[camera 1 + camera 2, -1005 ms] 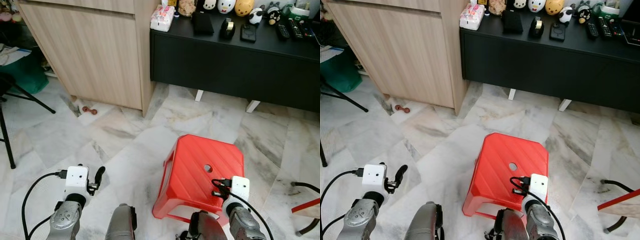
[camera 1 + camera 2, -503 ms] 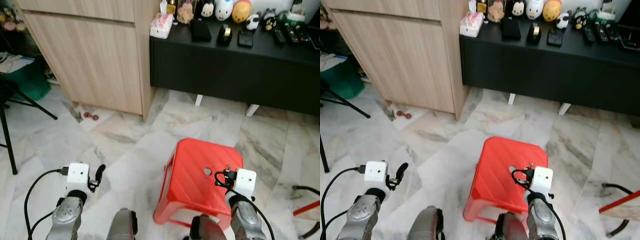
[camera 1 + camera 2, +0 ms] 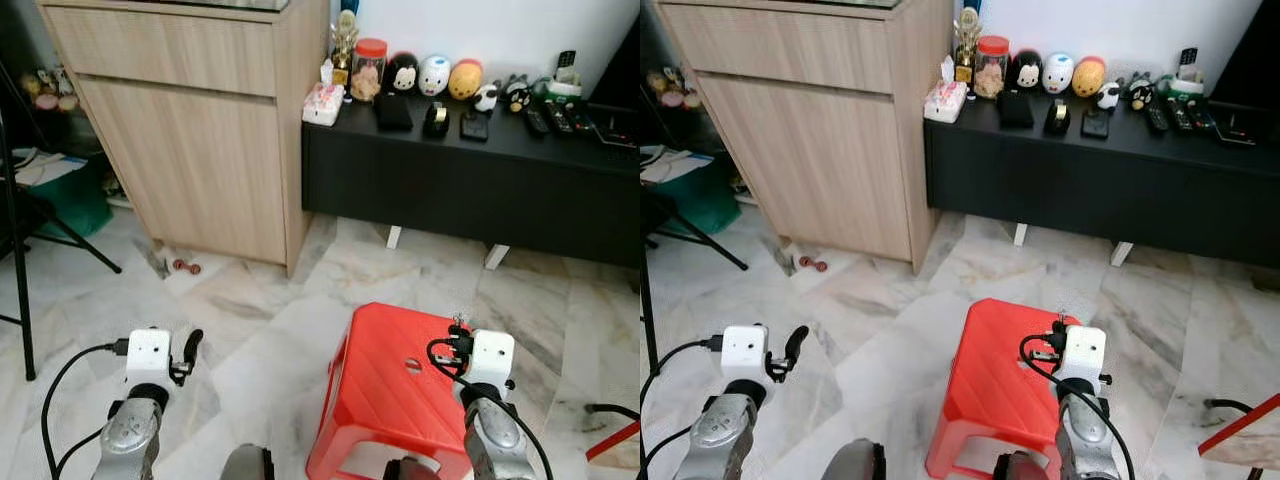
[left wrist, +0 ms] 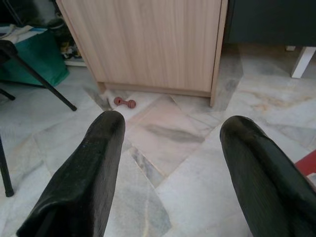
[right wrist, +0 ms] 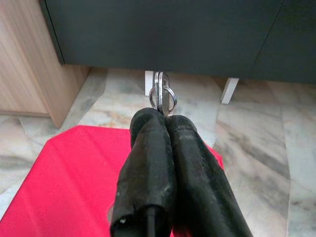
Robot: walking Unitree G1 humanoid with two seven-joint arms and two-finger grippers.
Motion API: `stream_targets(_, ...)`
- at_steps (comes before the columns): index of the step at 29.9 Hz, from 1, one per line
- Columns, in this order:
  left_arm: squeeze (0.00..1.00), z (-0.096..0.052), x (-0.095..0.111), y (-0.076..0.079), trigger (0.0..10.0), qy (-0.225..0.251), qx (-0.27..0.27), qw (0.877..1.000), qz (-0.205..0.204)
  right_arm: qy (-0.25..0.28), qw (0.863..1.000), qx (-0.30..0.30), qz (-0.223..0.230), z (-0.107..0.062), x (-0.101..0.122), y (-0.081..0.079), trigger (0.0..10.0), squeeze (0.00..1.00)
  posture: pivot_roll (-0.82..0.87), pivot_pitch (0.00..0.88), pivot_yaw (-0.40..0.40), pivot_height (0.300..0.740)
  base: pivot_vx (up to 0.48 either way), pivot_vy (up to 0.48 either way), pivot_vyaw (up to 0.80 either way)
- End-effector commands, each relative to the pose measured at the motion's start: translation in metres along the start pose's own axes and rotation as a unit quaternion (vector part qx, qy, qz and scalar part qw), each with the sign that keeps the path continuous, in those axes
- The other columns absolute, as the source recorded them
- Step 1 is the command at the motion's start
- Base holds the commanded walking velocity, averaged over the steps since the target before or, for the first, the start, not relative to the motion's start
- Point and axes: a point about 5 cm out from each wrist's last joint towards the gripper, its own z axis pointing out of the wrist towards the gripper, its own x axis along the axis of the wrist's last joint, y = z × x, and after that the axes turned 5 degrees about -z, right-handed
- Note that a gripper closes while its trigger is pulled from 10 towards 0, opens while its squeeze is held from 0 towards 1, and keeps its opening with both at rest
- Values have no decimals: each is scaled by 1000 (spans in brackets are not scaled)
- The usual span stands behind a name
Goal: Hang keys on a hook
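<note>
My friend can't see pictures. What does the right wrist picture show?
The right end effector is shut on the keys, their ring sticking out past its black tips. Below is a red stool on marble floor, with a black cabinet ahead.

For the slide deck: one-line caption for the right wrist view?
Right gripper pinching keys above a red stool, black cabinet ahead.

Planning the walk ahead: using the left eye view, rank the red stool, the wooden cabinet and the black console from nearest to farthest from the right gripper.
1. Red stool, directly beneath the right gripper, which holds the keys.
2. Black console, ahead across the floor.
3. Wooden cabinet, ahead to the left; farthest.
</note>
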Motion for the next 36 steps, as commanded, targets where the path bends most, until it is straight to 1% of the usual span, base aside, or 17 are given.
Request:
stream_targets(1, 0, -4, -6, -3, 10000, -8, 8, 1000, -8, 6, 1000, -5, -6, 1, 3, 3, 10000, 0, 184, 0, -55, 641, 0, 0, 0)
stream_targets(7, 0, -2, -5, -2, 10000, -5, 5, 1000, -11, -6, 1000, -12, -1, 0, 0, 5, 10000, 0, 180, 0, -46, 641, 0, 0, 0)
stream_targets(12, 0, 2, -3, -3, 10000, -7, 1, 1000, -13, -10, 1000, -12, 2, 2, 0, 4, 10000, 0, 177, 0, -47, 641, 0, 0, 0)
stream_targets(28, 0, 6, 0, -4, 10000, -5, -2, 1000, -10, -13, 1000, -3, 7, 6, 3, -1, 10000, 0, 179, 0, -42, 641, -289, 0, 0)
stream_targets(36, 0, 7, 0, -2, 10000, -5, -3, 1000, -9, -14, 1000, -2, 8, 7, 4, -2, 10000, 0, 180, 0, -44, 641, 0, 0, 0)
